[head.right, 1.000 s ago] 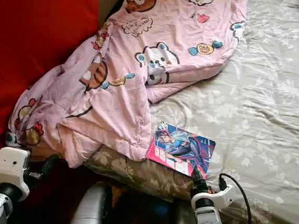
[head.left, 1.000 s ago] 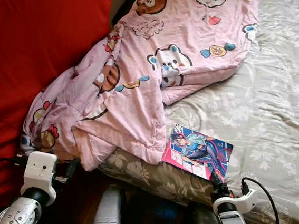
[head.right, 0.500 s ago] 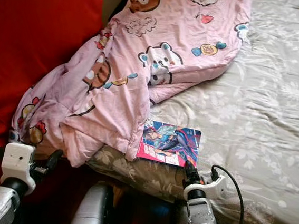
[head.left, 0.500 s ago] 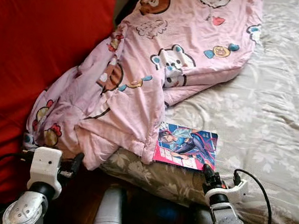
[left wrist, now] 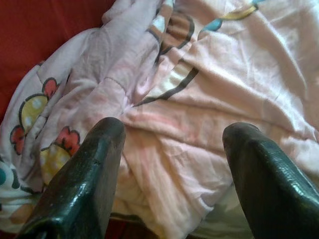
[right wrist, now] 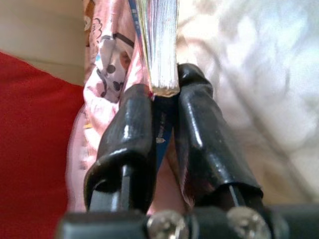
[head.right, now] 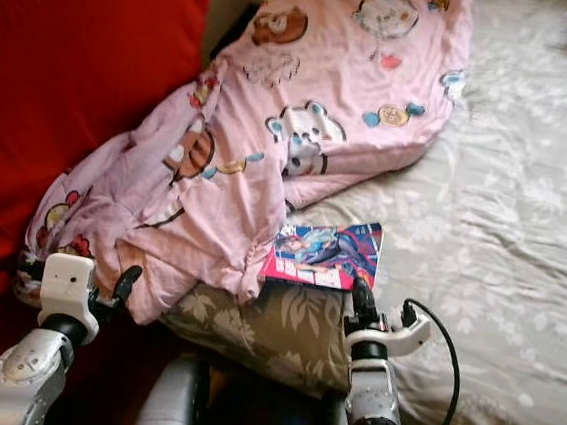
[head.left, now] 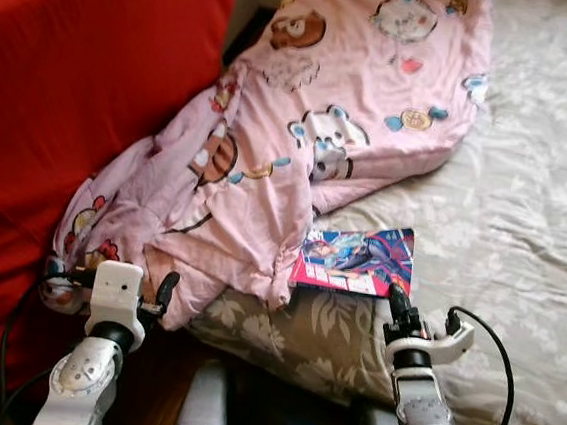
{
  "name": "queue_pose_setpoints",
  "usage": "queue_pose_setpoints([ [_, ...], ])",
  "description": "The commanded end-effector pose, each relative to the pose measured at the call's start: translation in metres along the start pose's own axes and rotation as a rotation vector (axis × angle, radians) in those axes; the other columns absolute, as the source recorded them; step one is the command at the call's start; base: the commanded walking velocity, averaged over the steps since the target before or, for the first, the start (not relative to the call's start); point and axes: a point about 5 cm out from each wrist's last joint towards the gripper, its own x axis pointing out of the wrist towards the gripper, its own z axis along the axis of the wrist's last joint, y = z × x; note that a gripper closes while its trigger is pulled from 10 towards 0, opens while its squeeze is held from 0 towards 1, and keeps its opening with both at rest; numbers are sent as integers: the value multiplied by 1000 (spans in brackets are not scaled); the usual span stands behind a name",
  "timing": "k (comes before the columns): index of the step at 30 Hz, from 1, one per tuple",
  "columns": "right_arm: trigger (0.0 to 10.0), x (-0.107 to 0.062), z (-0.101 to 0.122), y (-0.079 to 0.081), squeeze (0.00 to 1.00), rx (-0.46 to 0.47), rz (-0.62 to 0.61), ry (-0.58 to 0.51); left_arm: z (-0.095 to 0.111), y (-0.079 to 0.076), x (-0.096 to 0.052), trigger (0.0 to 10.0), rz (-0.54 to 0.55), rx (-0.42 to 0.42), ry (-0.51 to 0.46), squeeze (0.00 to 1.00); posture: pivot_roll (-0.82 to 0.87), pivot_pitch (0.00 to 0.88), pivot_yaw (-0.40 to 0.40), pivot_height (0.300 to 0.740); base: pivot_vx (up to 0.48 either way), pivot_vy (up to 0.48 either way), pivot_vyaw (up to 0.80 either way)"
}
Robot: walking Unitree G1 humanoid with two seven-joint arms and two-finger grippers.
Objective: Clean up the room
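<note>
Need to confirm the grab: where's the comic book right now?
The comic book is at the bed's near edge, right of the pink blanket, pinched at its near corner by the right gripper.

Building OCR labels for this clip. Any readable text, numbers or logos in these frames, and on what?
None can be read.
Comic book, clamped at its near edge in the right gripper: white lettering on the pink strip of the cover, too blurred to read.
Pink blanket: cartoon bears and sweets, no words made out.
Bed sheet: leaf pattern, no text.
Left gripper: open over the blanket, no marking visible.
</note>
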Motion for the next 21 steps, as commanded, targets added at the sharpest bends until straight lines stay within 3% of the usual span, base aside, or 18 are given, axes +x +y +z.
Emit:
queue_pose_setpoints([
  [1, 0, 1, 15, 4, 0, -145, -7, -74, -9, 4, 0, 10000, 28, 15, 23, 0, 132, 42, 25, 632, 0, 0, 0],
  [2, 0, -1, 26, 6, 0, -256, -31, -115, -13, 2, 3, 10000, 38, 6, 24, 0, 119, 28, 18, 632, 0, 0, 0],
  [3, 0, -1, 26, 6, 0, -256, -31, -115, -13, 2, 3, 10000, 38, 6, 24, 0, 119, 28, 18, 632, 0, 0, 0],
  [4, 0, -3, 33, 7, 0, -320, -46, -143, -15, 2, 4, 10000, 44, 0, 25, 0, 119, 28, 18, 632, 0, 0, 0],
  [5, 2980, -5, 38, 9, 0, -401, -40, -147, -17, 0, 5, 10000, 49, -5, 27, 0, 103, 14, 12, 632, 0, 0, 0],
  [6, 10000, -8, 41, 12, 0, -477, -25, -141, -19, 0, 5, 10000, 59, -18, 31, 0, 92, 1, 5, 632, 0, 0, 0],
  [8, 10000, -14, 44, 18, 0, -589, 2, -132, -24, -1, 4, 10000, 77, -38, 42, 0, 84, 0, -1, 632, 0, 0, 0],
  [17, 10000, -24, 41, 21, 0, -766, -10, -77, -58, 0, 0, 10000, 117, -59, 130, 0, 57, 0, -24, 632, 0, 0, 0],
  [21, 10000, -28, 32, 21, 0, -813, 15, -4, -86, 3, -11, 10000, 125, -60, 241, 0, 37, 0, -35, 657, 0, 0, 0],
])
